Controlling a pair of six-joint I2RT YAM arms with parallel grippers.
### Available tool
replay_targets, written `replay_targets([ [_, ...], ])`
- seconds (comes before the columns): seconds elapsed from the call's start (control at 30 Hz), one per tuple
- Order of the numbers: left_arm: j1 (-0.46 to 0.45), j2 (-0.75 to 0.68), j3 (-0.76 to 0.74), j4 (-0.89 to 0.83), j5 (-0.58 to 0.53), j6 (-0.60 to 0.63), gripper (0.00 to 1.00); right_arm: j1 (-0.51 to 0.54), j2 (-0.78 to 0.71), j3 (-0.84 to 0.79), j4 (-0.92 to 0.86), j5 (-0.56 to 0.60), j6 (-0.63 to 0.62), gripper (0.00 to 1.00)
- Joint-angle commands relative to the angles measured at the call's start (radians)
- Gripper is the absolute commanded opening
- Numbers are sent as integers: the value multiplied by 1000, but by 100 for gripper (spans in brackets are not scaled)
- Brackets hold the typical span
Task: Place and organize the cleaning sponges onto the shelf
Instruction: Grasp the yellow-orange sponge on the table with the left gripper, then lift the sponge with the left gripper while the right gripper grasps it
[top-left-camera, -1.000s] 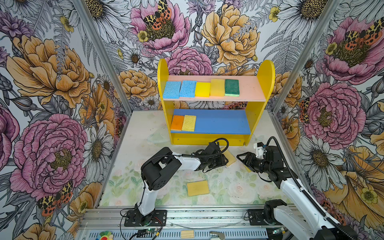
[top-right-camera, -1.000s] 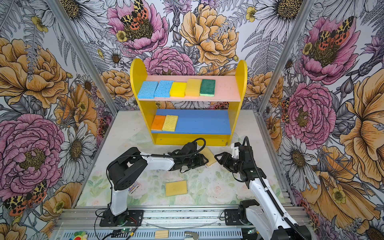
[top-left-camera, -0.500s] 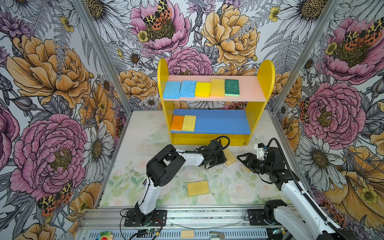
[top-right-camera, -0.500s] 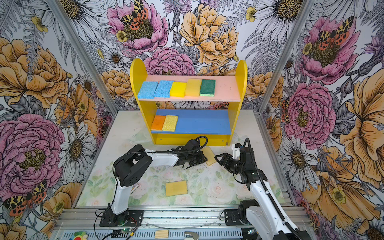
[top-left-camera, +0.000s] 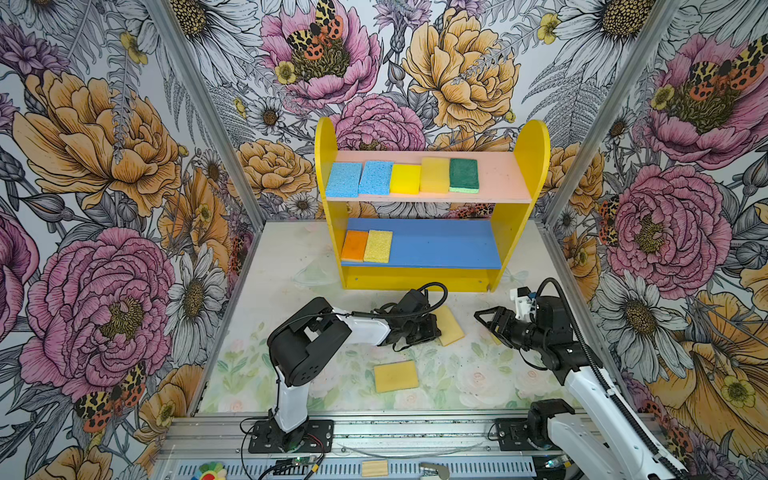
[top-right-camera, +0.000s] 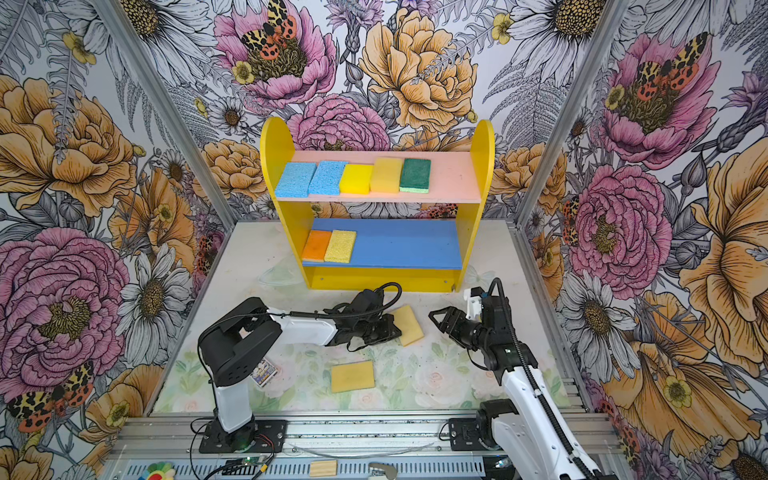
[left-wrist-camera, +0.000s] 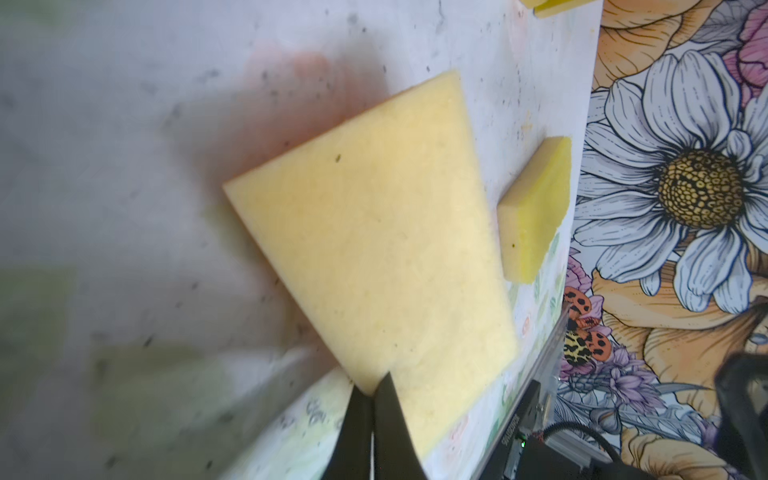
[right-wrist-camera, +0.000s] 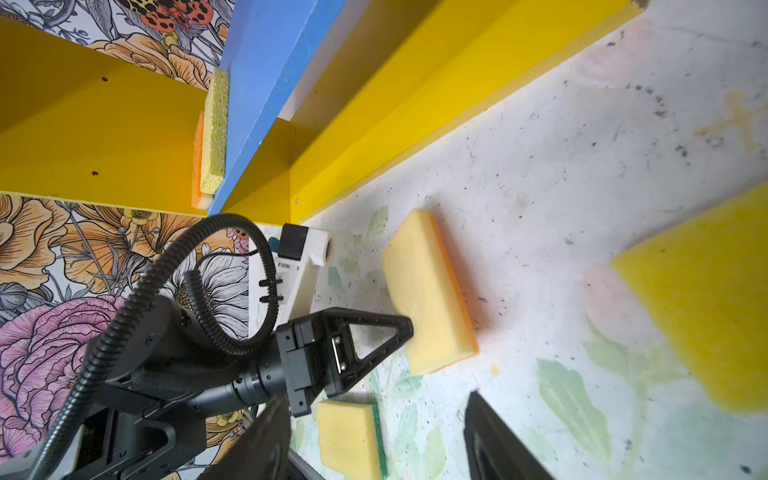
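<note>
The shelf stands at the far middle of the table. On its pink board five cleaning sponges lie in a row from the left: two light blue sponges, two yellow sponges, and a dark green sponge. On the blue board below, an orange sponge and a porous yellow sponge sit side by side at the left end.

Three sponges are still on the table. A pale yellow sponge lies in front of the shelf, slightly tilted. The left gripper has its jaws pressed together at this sponge's left edge (the left wrist view shows the tips right at a corner, but I cannot tell whether any foam is pinched). A flat yellow sponge lies nearer, apart from both arms. A bright yellow sponge lies on the right, close by the right gripper, whose jaws stand wide apart with nothing between them.
</note>
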Motion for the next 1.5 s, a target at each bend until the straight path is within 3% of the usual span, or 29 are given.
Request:
replay_targets([
  [0.0, 25, -120, -119, 235, 125, -56, 0, -5, -18, 57, -5, -41, 4, 67],
  [0.17, 47, -248, -304, 586, 185, -171, 0, 12, -8, 96, -1, -96, 16, 67],
  [0.3, 66, -262, -391, 897, 209, -283, 0, 56, 6, 153, -1, -129, 36, 67],
  [0.53, 61, -252, -399, 956, 224, -288, 0, 224, 75, 273, -4, -109, 42, 68],
  [0.83, 68, -271, -410, 945, 219, -283, 0, 327, 140, 291, -4, -4, 35, 61],
  [1.0, 66, -304, -408, 850, 210, -247, 0, 365, 152, 306, -8, 63, 18, 46],
  [1.13, 67, -327, -412, 818, 203, -243, 0, 394, 163, 319, -13, 118, -6, 18],
  [1.2, 67, -339, -412, 801, 203, -238, 0, 414, 173, 327, -19, 144, -19, 10],
  [1.27, 70, -352, -417, 786, 205, -237, 8, 436, 181, 345, -46, 185, -49, 8],
  [1.33, 79, -375, -431, 772, 203, -237, 29, 461, 186, 378, -103, 251, -104, 7],
  [1.47, 118, -500, -483, 649, 177, -216, 49, 544, 206, 481, -295, 494, -263, 7],
])
